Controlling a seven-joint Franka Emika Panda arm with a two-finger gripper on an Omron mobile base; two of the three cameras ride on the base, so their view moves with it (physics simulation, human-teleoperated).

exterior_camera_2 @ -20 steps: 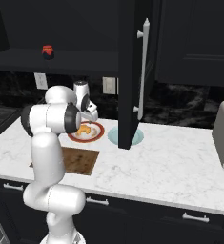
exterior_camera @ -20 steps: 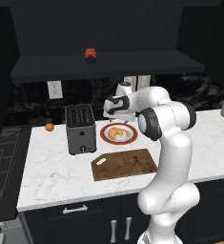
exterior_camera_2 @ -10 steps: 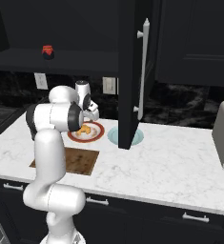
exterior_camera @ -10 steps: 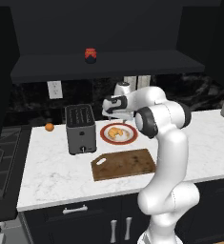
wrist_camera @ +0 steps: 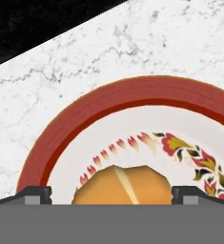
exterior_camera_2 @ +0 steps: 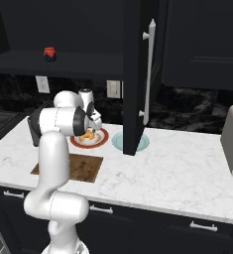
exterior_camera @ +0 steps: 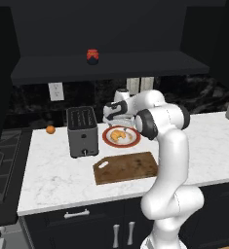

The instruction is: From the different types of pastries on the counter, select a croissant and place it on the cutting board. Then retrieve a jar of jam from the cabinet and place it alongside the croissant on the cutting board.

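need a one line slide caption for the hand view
Open gripper poised over the croissant on the red-rimmed plate, fingertips flanking the pastry, white marble counter beyond.

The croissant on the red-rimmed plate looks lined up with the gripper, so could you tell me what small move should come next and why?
Probably lower straight down, then close. The gripper is open, its fingertips flanking the croissant on the plate, not yet gripping it.

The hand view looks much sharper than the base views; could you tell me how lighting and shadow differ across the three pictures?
Hand view: evenly lit, crisp croissant on the plate, no glare. Left base view: cabinet recess nearly black, jar of jam small and soft. Right base view: dark cabinetry, bright counter, faint shadows.
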